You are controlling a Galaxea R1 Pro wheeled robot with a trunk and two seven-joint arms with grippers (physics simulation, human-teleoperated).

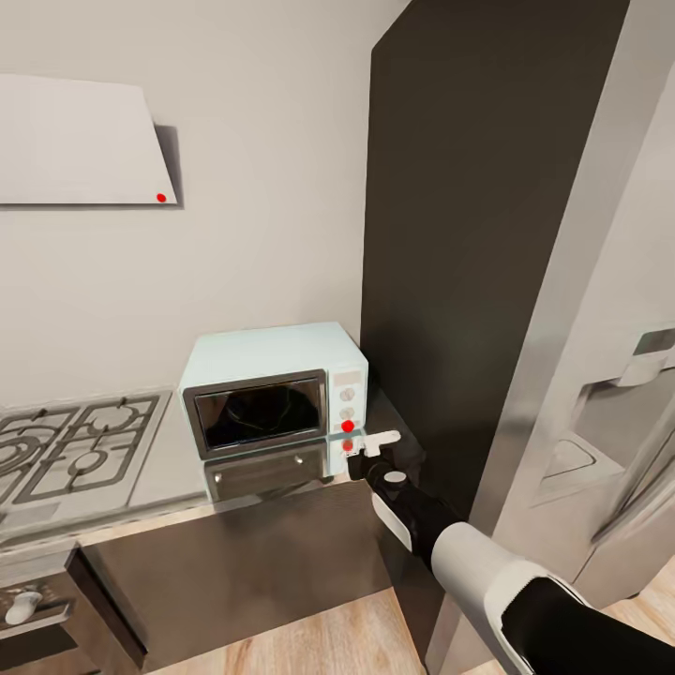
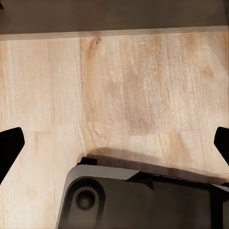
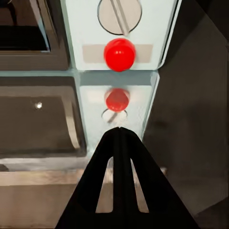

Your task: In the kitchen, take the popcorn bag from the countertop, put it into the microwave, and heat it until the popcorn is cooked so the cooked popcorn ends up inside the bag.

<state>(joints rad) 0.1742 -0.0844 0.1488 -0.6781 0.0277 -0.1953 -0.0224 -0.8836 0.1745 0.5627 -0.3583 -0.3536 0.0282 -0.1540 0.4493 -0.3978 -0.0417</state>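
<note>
The microwave [image 1: 272,389] sat on the glossy grey bench [image 1: 169,469], pushed into the corner beside a tall dark panel [image 1: 469,234], with the gas hob [image 1: 70,445] just to its other side. Its dark glass door [image 1: 258,412] was closed, and its front mirrored in the bench surface. On the control panel a red button [image 1: 348,426] showed below the round knobs.

The right arm reached forward from the lower corner of the head view, its gripper [image 1: 375,444] held close in front of the panel, near the red button. Seen from the right wrist, the two fingers [image 3: 120,143] were clenched together, tips meeting in a point and grasping nothing, aimed just under the red button [image 3: 119,54] and at its reflection [image 3: 117,99] in the bench — whether the tips touched the microwave could not be told. A knob [image 3: 119,14] sat just beyond the button.

The left wrist view looked down on a wooden floor [image 2: 124,86] and part of the robot's dark base [image 2: 138,200]. The left fingers [image 2: 9,148] stood released, their dark tips far apart at opposite edges of that picture.

The bag could not be made out — the glass was too dark to tell what lay behind it.

A fridge [image 1: 609,375] stood beyond the dark panel, and a white hood [image 1: 80,141] hung on the wall above the hob.
</note>
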